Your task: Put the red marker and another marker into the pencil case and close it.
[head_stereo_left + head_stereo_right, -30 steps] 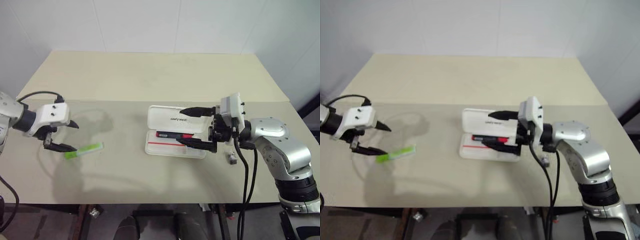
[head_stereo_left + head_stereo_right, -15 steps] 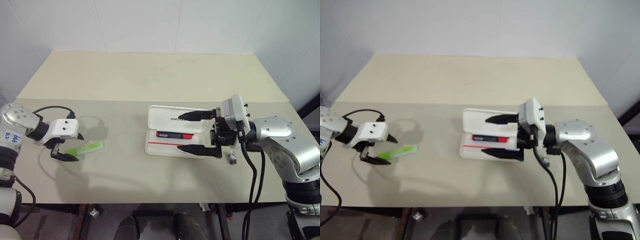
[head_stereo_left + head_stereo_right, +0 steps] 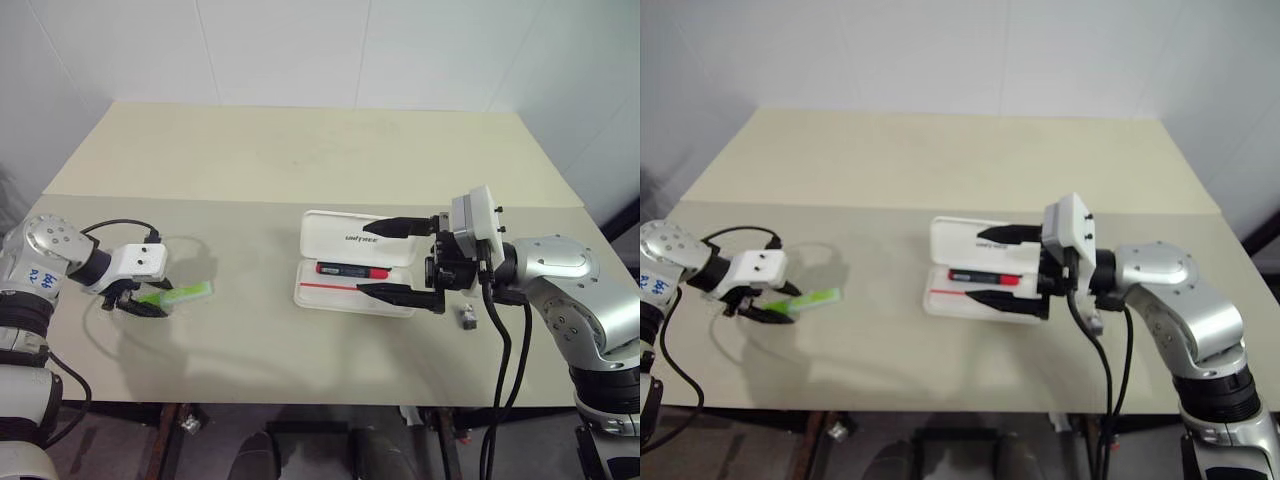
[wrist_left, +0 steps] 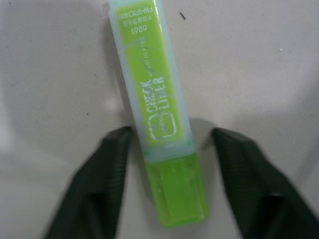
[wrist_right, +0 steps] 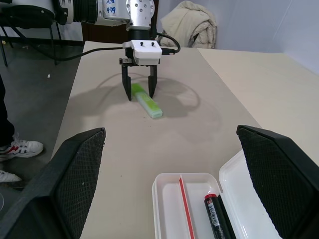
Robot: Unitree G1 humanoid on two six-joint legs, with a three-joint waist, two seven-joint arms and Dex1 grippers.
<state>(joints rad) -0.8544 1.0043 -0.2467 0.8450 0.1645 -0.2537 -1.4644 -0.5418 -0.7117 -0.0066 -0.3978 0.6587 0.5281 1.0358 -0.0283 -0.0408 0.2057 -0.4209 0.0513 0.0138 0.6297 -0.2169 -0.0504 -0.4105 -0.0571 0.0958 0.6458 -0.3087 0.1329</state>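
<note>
Inside open pencil case (image 3: 330, 240), red marker (image 3: 351, 270), lid raised

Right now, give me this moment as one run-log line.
left gripper: astride green marker, not clamped | right gripper: open, by pencil case | red marker: in case | lid: open

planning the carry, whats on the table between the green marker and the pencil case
Nothing: in the left eye view the table is bare between the green marker and the pencil case.
</note>
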